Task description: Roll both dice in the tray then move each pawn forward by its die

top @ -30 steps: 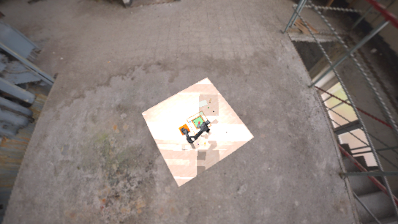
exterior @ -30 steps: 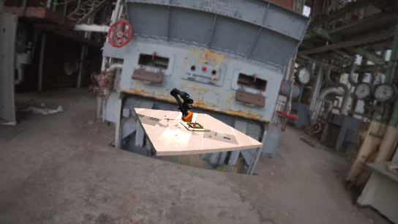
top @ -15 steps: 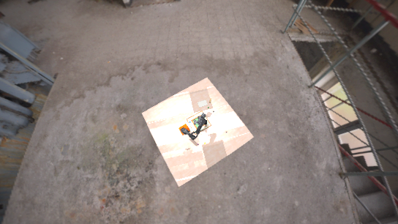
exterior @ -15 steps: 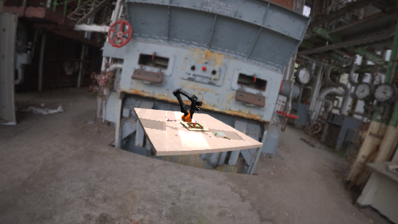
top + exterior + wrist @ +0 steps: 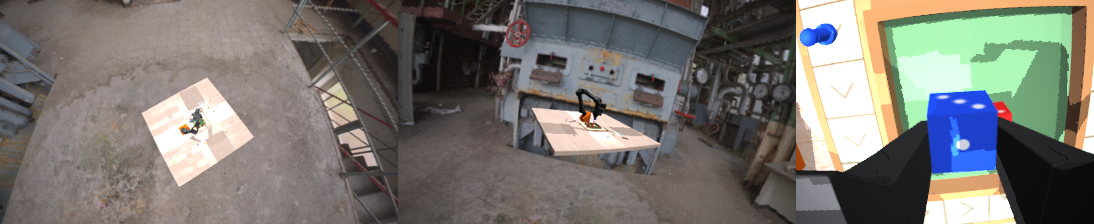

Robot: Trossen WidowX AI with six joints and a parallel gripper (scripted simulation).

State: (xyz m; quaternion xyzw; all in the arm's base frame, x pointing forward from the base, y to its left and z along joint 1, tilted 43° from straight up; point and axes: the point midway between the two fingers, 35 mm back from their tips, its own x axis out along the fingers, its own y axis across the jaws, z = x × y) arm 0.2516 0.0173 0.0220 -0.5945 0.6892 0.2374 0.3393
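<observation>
My gripper [image 5: 962, 134] [image 5: 595, 117] is shut on the blue die [image 5: 962, 145] and holds it above the green-floored tray [image 5: 878, 65]. The die's upper visible face has three white pips and the face toward the wrist camera has one. The red die [image 5: 1003, 109] lies in the tray, partly hidden behind the blue die and right finger; its full number cannot be read. The blue pawn [image 5: 827, 34] is on a square left of the tray in the wrist view. A red speck [image 5: 205, 126] beside the tray may be the red pawn, but it is too small to tell.
A track of white squares with arrows [image 5: 845, 91] runs around the tray, inside a wooden border. The orange arm base [image 5: 585, 117] stands beside the board. Several small coloured objects lie scattered on the wooden table [image 5: 603, 144].
</observation>
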